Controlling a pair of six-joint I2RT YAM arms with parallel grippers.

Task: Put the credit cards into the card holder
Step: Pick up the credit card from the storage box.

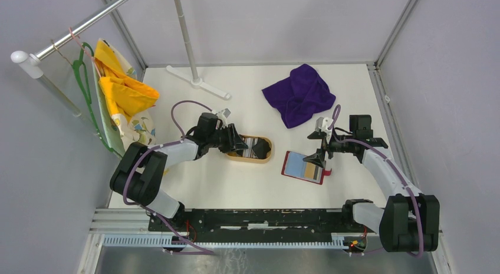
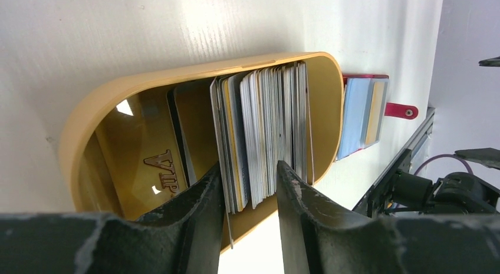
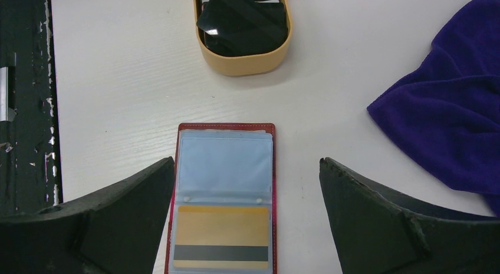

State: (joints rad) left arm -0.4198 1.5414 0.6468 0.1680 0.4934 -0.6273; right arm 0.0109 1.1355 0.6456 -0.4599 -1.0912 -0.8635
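The credit cards [image 2: 268, 126] stand on edge as a stack in an oval tan tray [image 2: 118, 91]; the right wrist view shows black cards [image 3: 242, 23] at the tray's other end. My left gripper [image 2: 249, 171] is closing, and its fingers straddle part of the stack at the tray's edge [image 1: 250, 159]. The red card holder [image 3: 224, 162] lies open on the table with clear sleeves, and a gold card with a black stripe [image 3: 219, 235] sits in one sleeve. My right gripper [image 3: 247, 160] is wide open and empty just above the holder [image 1: 302, 167].
A purple cloth [image 1: 301, 94] lies at the back right, close to the right arm. A rack's white base [image 1: 197, 81] stands at the back, and a yellow cloth [image 1: 121, 91] hangs at the left. The holder's snap tab [image 2: 402, 111] points to the right.
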